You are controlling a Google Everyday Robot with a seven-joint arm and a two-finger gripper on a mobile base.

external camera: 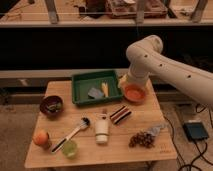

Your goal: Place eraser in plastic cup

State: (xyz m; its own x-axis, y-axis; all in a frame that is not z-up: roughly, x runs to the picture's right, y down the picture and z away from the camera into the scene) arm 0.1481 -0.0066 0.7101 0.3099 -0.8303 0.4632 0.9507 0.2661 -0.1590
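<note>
The plastic cup [69, 148] stands at 7 o'clock on the table [116, 151], near the front edge. The eraser [120, 114] lies flat at 2 o'clock from the white tube [101, 131]. The gripper [124, 82] hangs at 1 o'clock, just behind the orange bowl [134, 93], its jaws spread wide and holding nothing.

**Colours on my feed**

I see the eraser [120, 114] striped lengthwise in dark, red and white, and the plastic cup [69, 148] a translucent yellow-green. The tray [76, 95] is deep green, with a grey block [95, 92] and a yellow piece [105, 89] inside. There's an orange bowl [134, 93], a dark brown bowl [51, 106] and a white tube [102, 129]. My cream-white gripper [124, 81], fingers spread, sits just behind the orange bowl, over the tan table [150, 150].
</note>
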